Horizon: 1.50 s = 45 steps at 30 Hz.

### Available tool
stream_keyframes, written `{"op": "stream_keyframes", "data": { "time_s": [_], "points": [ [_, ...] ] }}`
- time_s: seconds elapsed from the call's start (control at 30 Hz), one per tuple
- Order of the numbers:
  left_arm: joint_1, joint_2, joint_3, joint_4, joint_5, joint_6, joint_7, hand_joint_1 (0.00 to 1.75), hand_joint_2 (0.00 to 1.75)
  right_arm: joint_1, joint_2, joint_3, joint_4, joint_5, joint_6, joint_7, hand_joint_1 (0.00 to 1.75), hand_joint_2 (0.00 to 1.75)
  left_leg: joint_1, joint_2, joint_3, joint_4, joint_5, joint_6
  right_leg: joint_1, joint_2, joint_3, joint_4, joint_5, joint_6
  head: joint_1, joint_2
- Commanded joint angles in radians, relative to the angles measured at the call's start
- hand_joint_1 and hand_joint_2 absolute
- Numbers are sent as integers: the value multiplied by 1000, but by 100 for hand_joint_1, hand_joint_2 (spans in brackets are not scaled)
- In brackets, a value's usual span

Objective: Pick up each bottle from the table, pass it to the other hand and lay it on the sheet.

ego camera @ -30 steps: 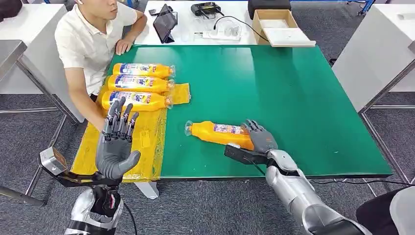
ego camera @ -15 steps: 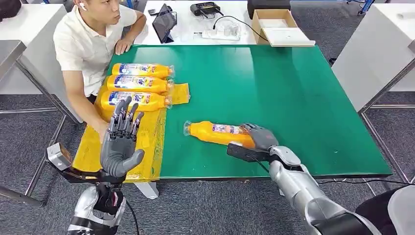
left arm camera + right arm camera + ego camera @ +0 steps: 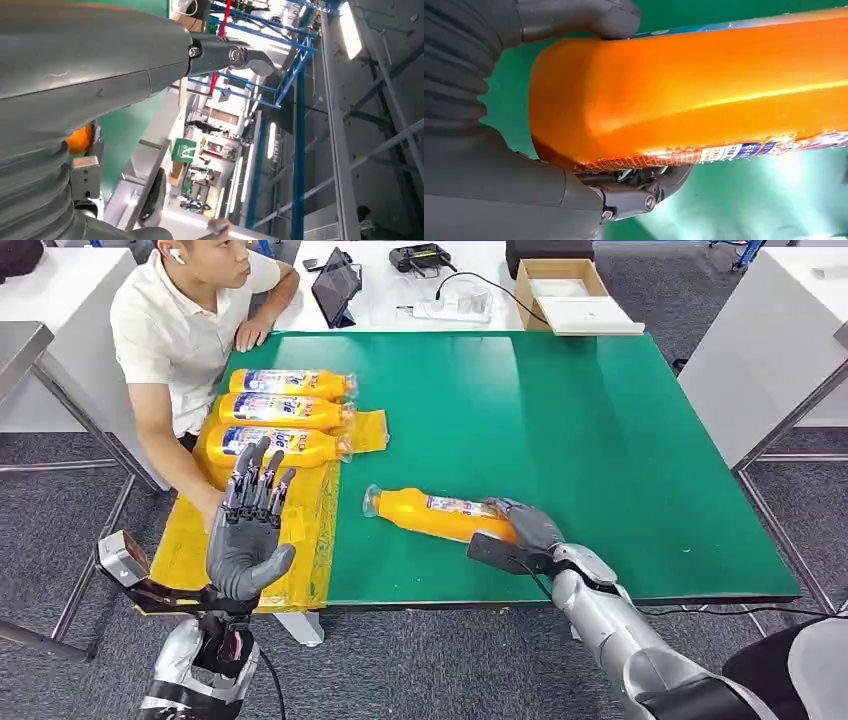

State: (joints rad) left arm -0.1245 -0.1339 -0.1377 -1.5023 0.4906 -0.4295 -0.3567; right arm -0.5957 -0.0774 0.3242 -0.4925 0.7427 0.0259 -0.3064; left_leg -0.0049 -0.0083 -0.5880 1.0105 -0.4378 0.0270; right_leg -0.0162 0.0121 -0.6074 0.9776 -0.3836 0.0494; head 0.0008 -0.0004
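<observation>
An orange bottle [image 3: 436, 514] with a clear cap pointing left lies on the green table [image 3: 560, 420], gripped at its base by my right hand [image 3: 526, 524]. The right wrist view shows the bottle [image 3: 704, 95] wedged between the thumb [image 3: 579, 17] and the darker fingers [image 3: 644, 187]. My left hand [image 3: 246, 530] is raised upright and empty over the yellow sheet [image 3: 300, 525], fingers spread. Three more orange bottles [image 3: 285, 415] lie side by side on the sheet's far end.
A person in a white shirt [image 3: 180, 330] sits at the table's far left corner, one arm reaching down beside the sheet. A white table behind holds a tablet [image 3: 335, 285], a power strip [image 3: 450, 310] and an open box [image 3: 575, 295]. The table's right half is bare green.
My right hand has closed on the bottle and moved it a little left. My left hand stayed almost still over the sheet.
</observation>
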Motion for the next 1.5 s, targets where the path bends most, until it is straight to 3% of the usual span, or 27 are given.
{"op": "stream_keyframes", "data": {
  "time_s": [0.03,0.13,0.17,0.33,0.43,0.8,0.87,0.93,0.97,1.03,1.17,1.5],
  "points": [
    [37,-3,-21,5,-74,185,2,0,175,155,62,-83,-177,-130,-115,-146,168,175,2,-1,3,-3,0,-3,2,-3,4,-3,-1,-3,0,0],
    [69,-4,-72,24,-217,418,46,0,175,285,81,-85,-476,-190,-204,-153,173,175,2,1,1,-1,-2,-3,2,-1,2,-1,-1,-3,0,0],
    [75,-4,-89,36,-220,434,33,0,175,313,81,-76,-543,-198,-215,-141,173,175,1,1,-1,-1,-1,-2,1,-1,0,0,-1,-2,0,0],
    [118,-27,-110,28,-273,599,-36,0,175,374,93,-74,-707,-235,-327,-157,175,175,1,-3,-8,0,-1,-1,1,-2,-6,1,-2,-1,-1,0],
    [137,-45,-97,-8,-263,677,-41,0,175,391,101,-80,-737,-266,-357,-175,166,175,1,-2,-9,0,-2,-1,1,-1,-7,1,-3,-1,0,0],
    [141,-42,-102,-16,-261,682,-40,0,175,395,101,-75,-741,-268,-358,-175,162,175,0,-2,-10,0,-2,-1,0,-2,-7,0,-3,-2,0,0],
    [154,-41,-116,-25,-210,722,-26,0,175,413,111,-78,-758,-303,-400,-197,162,175,0,-2,-9,0,-2,-2,0,-2,-7,0,-3,-2,0,0],
    [175,-34,-142,-47,-144,695,-16,0,175,429,108,-65,-774,-319,-411,-196,148,175,0,-2,-10,0,-2,-1,0,-2,-8,0,-3,-1,0,0],
    [186,-13,-178,-68,-82,606,-4,0,175,431,108,-55,-772,-335,-398,-194,147,175,1,-2,-8,-1,-3,-2,1,-2,-6,0,-4,-2,0,0],
    [200,27,-232,-82,59,372,30,0,175,407,107,-15,-738,-360,-329,-214,152,175,1,-2,-8,0,-3,-2,1,-1,-5,0,-4,-2,0,0],
    [183,20,-256,-45,127,221,54,0,175,353,156,85,-637,-365,-219,-265,164,175,1,2,-9,-1,-3,-2,0,2,-7,0,-2,-2,0,0],
    [135,-12,-243,4,164,153,53,0,175,336,214,191,-504,-372,-170,-321,169,175,2,1,-6,-1,-3,-3,2,1,-4,-1,-3,-3,0,0]
  ]
}}
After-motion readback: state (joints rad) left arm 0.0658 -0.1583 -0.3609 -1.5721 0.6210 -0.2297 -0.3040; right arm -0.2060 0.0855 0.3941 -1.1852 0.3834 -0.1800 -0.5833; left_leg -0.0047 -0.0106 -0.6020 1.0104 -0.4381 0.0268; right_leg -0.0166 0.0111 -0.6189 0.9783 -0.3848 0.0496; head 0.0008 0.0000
